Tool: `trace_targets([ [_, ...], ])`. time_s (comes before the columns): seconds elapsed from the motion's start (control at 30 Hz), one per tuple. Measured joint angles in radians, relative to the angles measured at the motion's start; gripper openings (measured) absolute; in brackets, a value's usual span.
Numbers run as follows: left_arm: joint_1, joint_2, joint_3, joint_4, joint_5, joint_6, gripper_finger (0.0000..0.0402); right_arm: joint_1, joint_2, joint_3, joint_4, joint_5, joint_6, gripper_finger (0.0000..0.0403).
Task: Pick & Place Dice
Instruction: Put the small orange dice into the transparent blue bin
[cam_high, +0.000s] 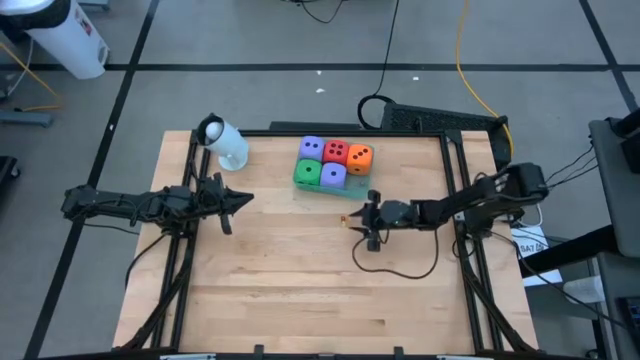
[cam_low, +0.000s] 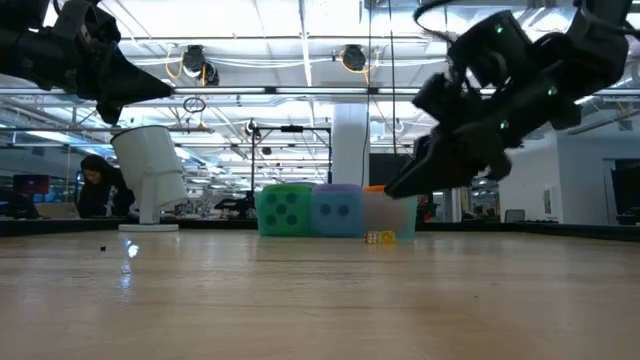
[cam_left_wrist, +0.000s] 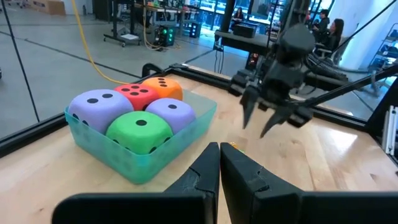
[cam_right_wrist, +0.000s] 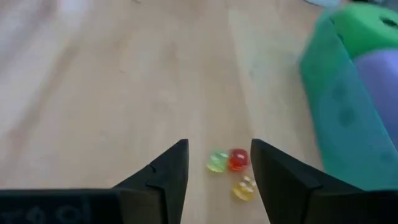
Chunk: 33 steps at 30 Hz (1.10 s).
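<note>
Five soft dice sit packed in a translucent green tray (cam_high: 345, 189) at the table's far middle: purple (cam_high: 312, 148), red (cam_high: 336, 151), orange (cam_high: 360, 155), green (cam_high: 308, 173) and purple (cam_high: 333, 176). They also show in the left wrist view, green die (cam_left_wrist: 140, 129) nearest. My right gripper (cam_high: 362, 222) is open and hovers above the table just right of the tray's near corner. Three tiny pieces, green (cam_right_wrist: 216, 162), red (cam_right_wrist: 238, 159) and yellow (cam_right_wrist: 244, 188), lie on the wood below the gap between its fingers. My left gripper (cam_high: 243, 199) is shut and waits off the table at the left side.
A white cup-like object (cam_high: 225, 140) stands tilted at the table's far left corner, also in the low view (cam_low: 150, 170). A dark cable (cam_high: 400, 268) loops over the wood under the right arm. Bare wood fills the near half of the table (cam_high: 300, 290). A black frame edges the table.
</note>
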Motion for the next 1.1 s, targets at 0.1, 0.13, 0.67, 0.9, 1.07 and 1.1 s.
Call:
trace_targets([
  [0.1,0.0,0.0,0.0,-0.002,0.001,-0.024,0.0021,0.0,0.072,0.0,0.033,0.09,0.027,0.016],
  [0.13,0.0,0.0,0.0,-0.002,0.002,-0.026,0.0021,0.0,0.094,0.0,0.042,0.11,0.031,0.0159],
  [0.67,0.0,0.0,0.0,-0.005,0.008,-0.016,0.0021,-0.035,0.241,0.0,0.153,0.125,0.077,0.0148],
  [0.9,0.0,0.0,0.0,-0.011,0.008,-0.015,0.0021,-0.042,0.255,0.0,0.167,0.103,0.082,0.0137],
  [1.07,0.0,0.0,0.0,-0.011,0.008,-0.016,0.0021,-0.042,0.255,0.0,0.162,0.097,0.081,0.0115],
  [1.1,0.0,0.0,0.0,-0.011,0.008,-0.016,0.0021,-0.042,0.255,0.0,0.16,0.098,0.08,0.0108],
])
